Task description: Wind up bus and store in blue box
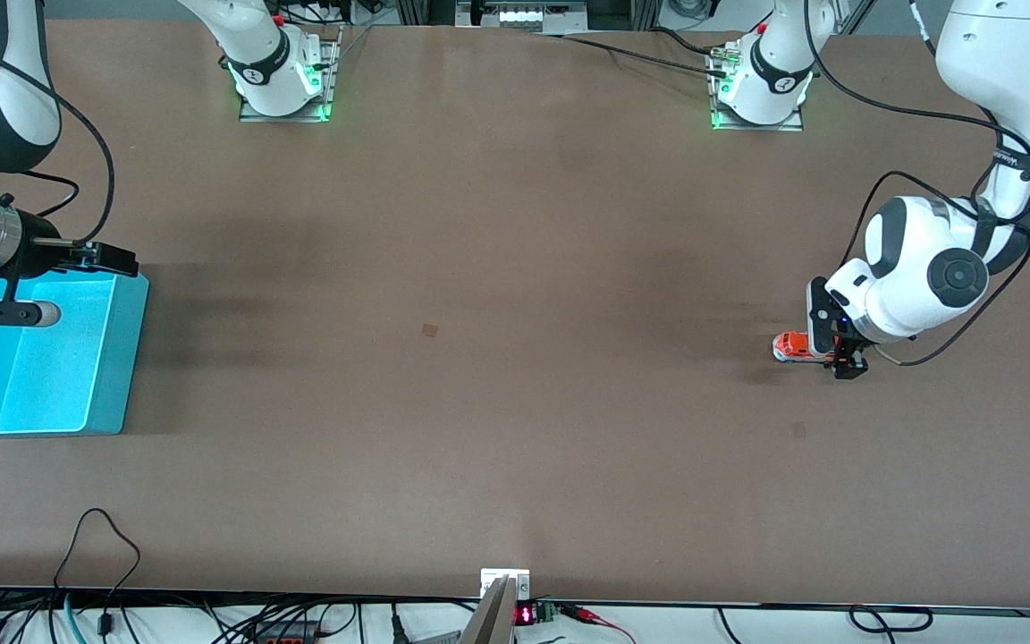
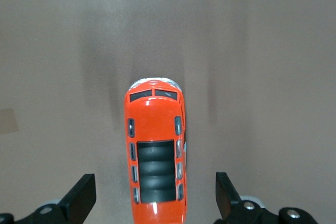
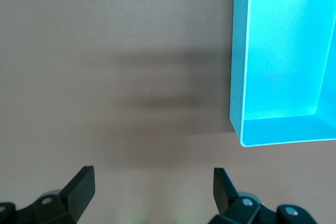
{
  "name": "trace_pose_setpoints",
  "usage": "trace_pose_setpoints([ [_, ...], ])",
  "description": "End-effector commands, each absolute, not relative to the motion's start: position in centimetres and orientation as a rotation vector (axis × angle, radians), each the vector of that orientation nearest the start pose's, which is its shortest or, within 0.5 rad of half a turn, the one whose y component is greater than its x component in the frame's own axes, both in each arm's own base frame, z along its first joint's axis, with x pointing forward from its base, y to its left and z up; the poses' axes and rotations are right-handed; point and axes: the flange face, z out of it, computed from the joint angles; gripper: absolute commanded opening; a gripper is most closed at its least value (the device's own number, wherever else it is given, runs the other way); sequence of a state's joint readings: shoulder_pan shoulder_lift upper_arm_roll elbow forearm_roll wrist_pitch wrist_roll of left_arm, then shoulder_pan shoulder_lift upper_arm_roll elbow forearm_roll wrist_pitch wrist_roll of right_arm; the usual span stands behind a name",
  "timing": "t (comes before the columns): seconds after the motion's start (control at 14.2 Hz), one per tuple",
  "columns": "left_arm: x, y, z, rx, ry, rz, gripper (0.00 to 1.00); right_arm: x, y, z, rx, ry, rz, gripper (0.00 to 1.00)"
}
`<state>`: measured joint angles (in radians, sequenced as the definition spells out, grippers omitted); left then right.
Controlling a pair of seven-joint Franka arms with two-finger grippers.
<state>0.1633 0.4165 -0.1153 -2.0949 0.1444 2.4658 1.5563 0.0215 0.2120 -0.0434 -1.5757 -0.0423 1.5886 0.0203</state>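
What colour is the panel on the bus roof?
Dark, nearly black, with ribbed slats, set in the orange-red bus. The left wrist view shows it best.

Both end effectors (image 2: 155, 198) (image 3: 152, 190) wide (left arm low)

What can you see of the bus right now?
The bus is a small glossy orange-red toy, plastic by the look, with a dark ribbed roof panel, dark windows and a silvery-white front end. It stands upright on its wheels on the table toward the left arm's end. The left claw straddles its rear, open, fingers apart from its sides.
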Motion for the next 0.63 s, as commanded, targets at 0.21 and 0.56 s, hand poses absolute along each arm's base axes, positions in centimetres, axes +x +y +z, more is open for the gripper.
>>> trace_pose_setpoints([
  [0.21,57.4,2.7,20.5,-2.124,2.287,0.058,0.84,60.1,-1.5,50.6,-3.19,0.032,0.324,1.0],
  [0.56,57.5,2.5,19.2,-2.125,2.278,0.026,0.31,60.1,-1.5,50.6,-3.19,0.032,0.324,1.0],
])
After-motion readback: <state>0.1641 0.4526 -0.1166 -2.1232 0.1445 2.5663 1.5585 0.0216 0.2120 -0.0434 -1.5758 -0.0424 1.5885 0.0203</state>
